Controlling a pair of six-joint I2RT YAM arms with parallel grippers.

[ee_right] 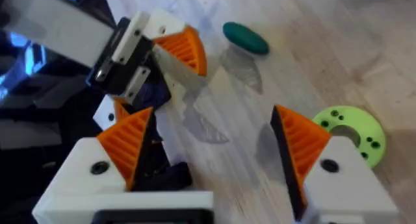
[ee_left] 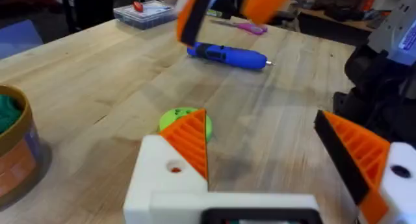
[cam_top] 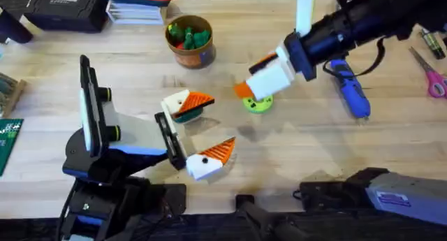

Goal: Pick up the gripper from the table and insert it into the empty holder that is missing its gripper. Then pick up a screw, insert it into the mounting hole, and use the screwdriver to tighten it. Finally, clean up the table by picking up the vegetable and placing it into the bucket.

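Right gripper (cam_top: pixel 253 77): orange pads spread wide, nothing held, hanging just above the bright green ring disc (cam_top: pixel 258 103). Left gripper (ee_left: pixel 273 152): likewise parted wide and empty, low over the table. Vegetable (ee_right: pixel 246 37): flat on the wood, just beside one white holder (ee_right: pixel 146 29) of the left gripper, well apart from the bucket (cam_top: pixel 189 40) (already carrying green and red toy pieces). Screwdriver (cam_top: pixel 349 87): lying on the table beyond the disc, out of the way.

Risks, as judged from here:
- Could close on the disc instead of the vegetable, with that disc sitting right under the pads.
- Could strike the left arm's holder on the way in, given how close the vegetable lies to it.
- Could pinch the smooth oblong body off-centre and squirt it out, or roll it under that holder.
- Could clip the bucket rim if carried too low.

Best approached from the open side, across the short axis.
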